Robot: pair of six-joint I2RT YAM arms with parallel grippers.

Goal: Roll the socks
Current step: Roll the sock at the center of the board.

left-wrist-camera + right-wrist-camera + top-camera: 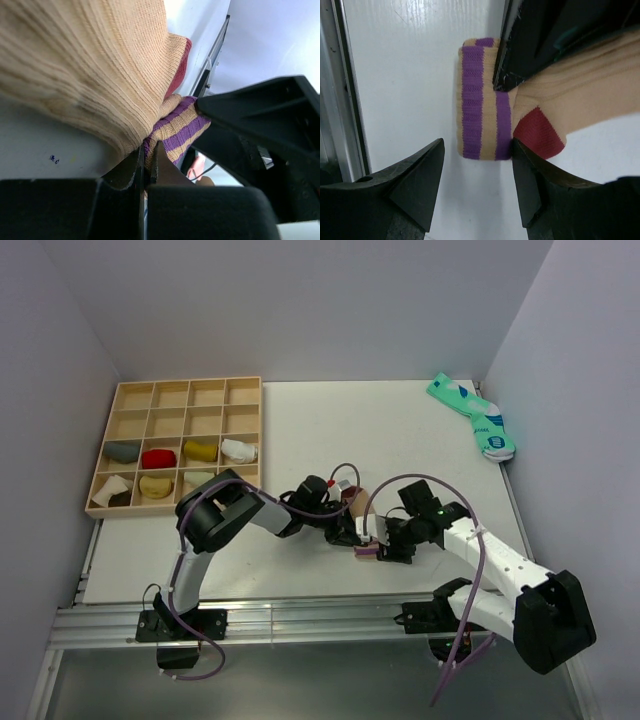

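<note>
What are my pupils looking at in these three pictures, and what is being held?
Two black-and-white robot arms are bolted to a white table. One picture looks down from above; the others come from a camera on each wrist. On the table lie a wooden compartment tray holding rolled socks, green patterned socks in the far corner, and a tan ribbed sock with purple-striped cuff and red heel. The left gripper is shut on that cuff; the right gripper stands open, straddling it.

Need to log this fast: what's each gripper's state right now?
Left gripper: closed, pinching the tan ribbed fabric sock with purple-striped cuff.
Right gripper: open, straddling that cuff, holding nothing.
</note>
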